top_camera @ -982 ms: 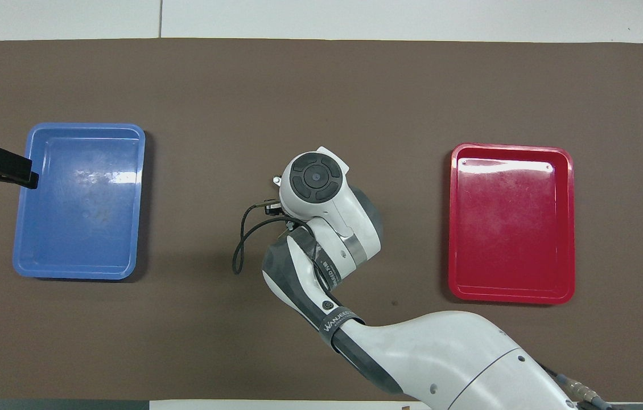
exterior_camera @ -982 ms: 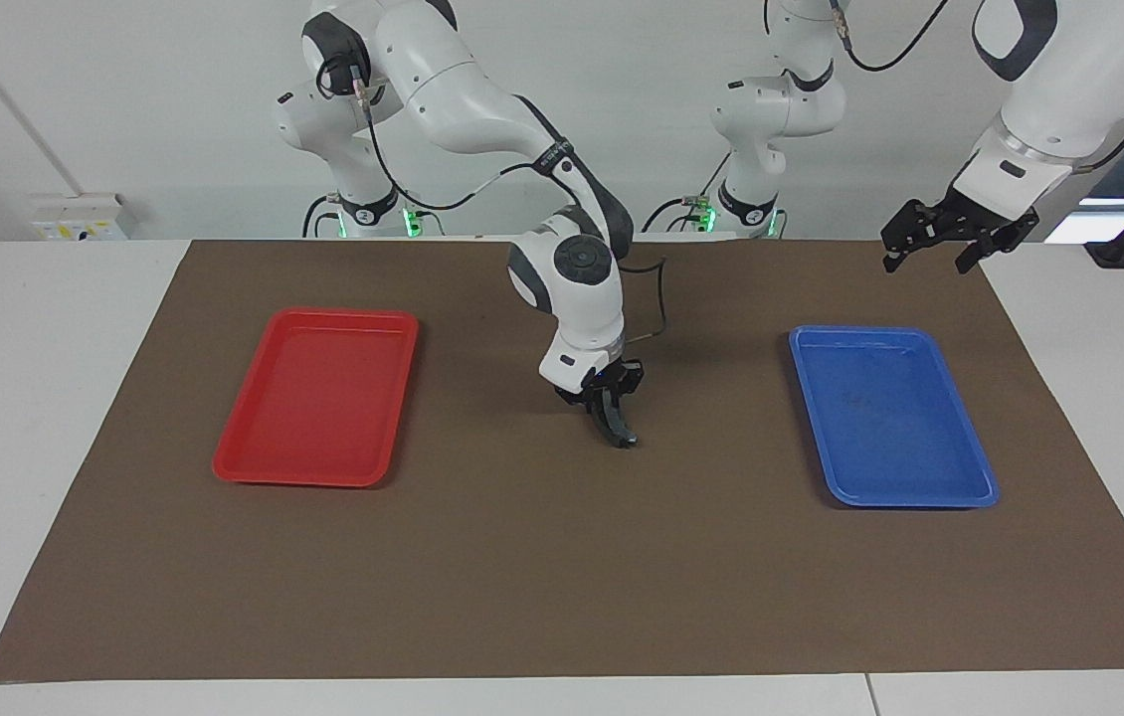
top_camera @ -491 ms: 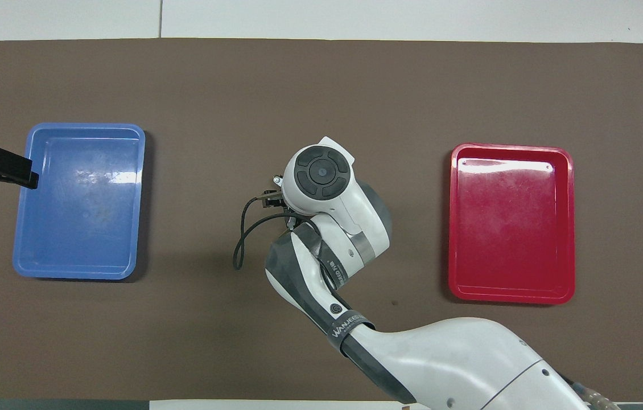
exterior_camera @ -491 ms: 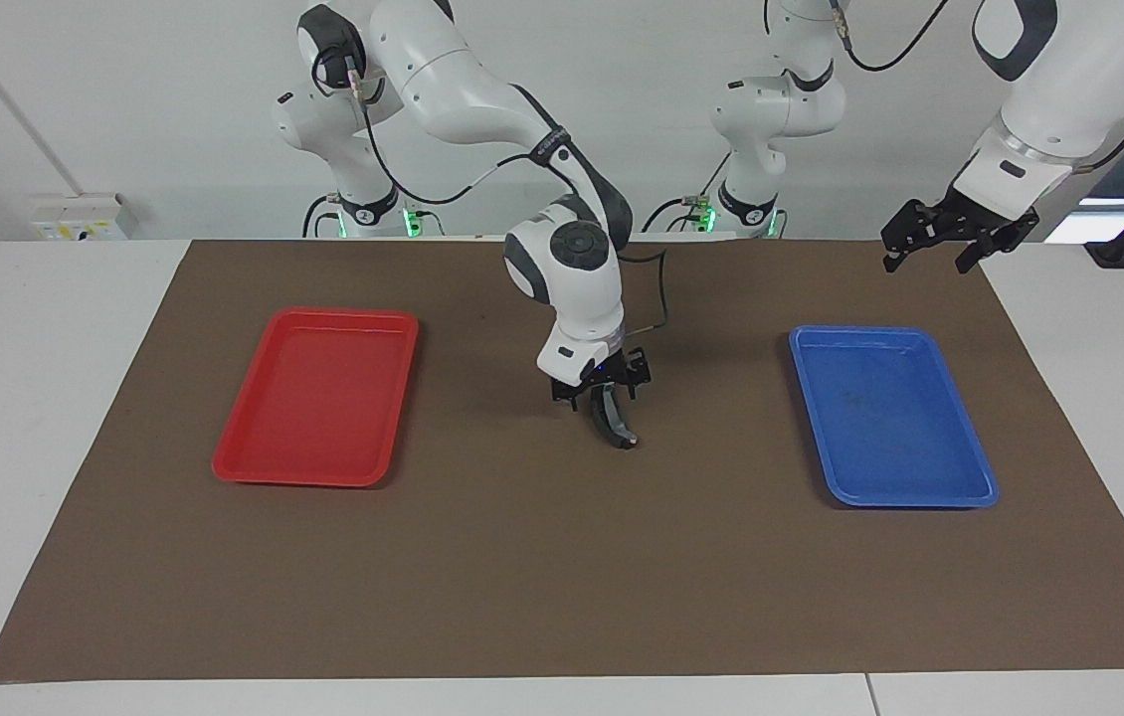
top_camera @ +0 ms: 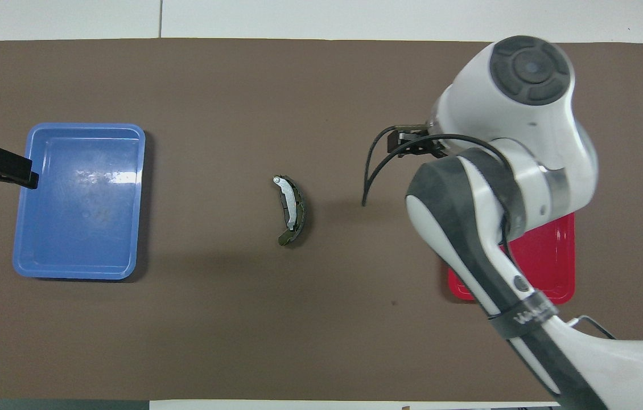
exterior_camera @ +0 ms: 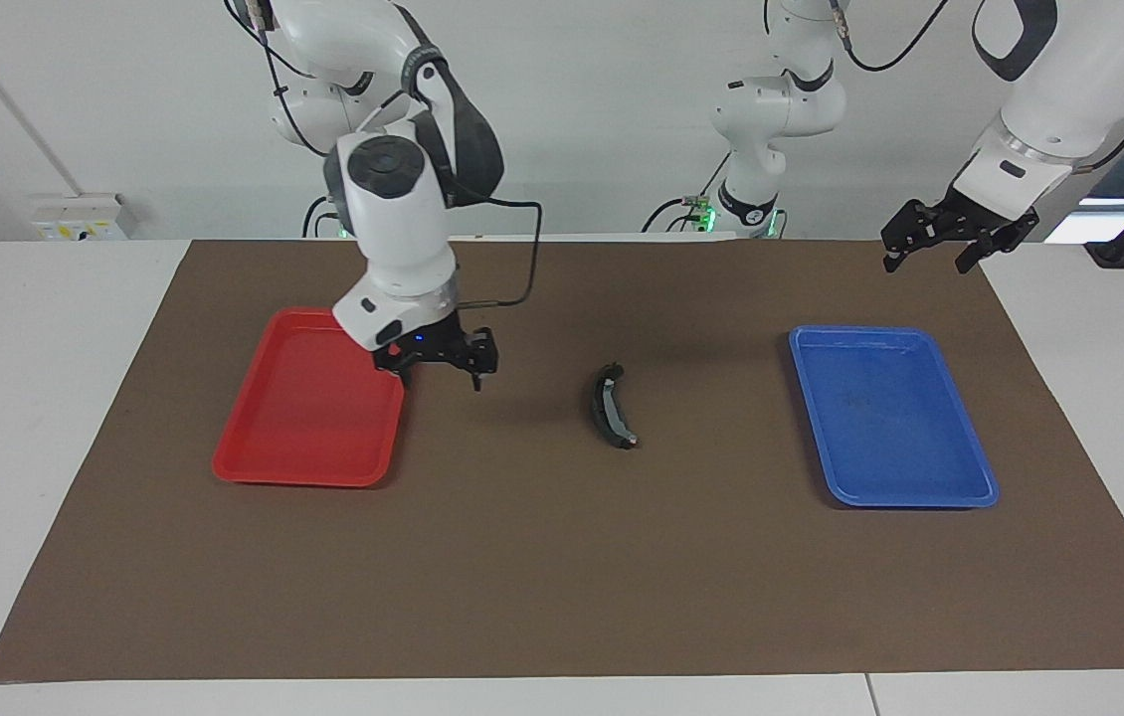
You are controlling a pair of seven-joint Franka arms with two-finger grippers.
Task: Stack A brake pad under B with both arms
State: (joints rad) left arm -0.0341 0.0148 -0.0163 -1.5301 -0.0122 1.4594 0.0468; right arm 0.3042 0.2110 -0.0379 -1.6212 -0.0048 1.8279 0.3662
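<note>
B (exterior_camera: 609,407), the curved black brake pad, lies on the brown mat (exterior_camera: 562,557) between the two grippers, its long axis running toward and away from the robots. The A pad cannot be made out. The right gripper (exterior_camera: 438,366), fingers spread and empty, hangs over the red tray's (exterior_camera: 303,438) edge. The left gripper (exterior_camera: 955,244) waits, spread, near the blue tray (exterior_camera: 960,477).

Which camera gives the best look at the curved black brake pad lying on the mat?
The overhead view: the curved black brake pad shows its whole crescent, grey inner strip and pale end mark, unobstructed. The facing view also shows it clear, but foreshortened, with less surface detail.
</note>
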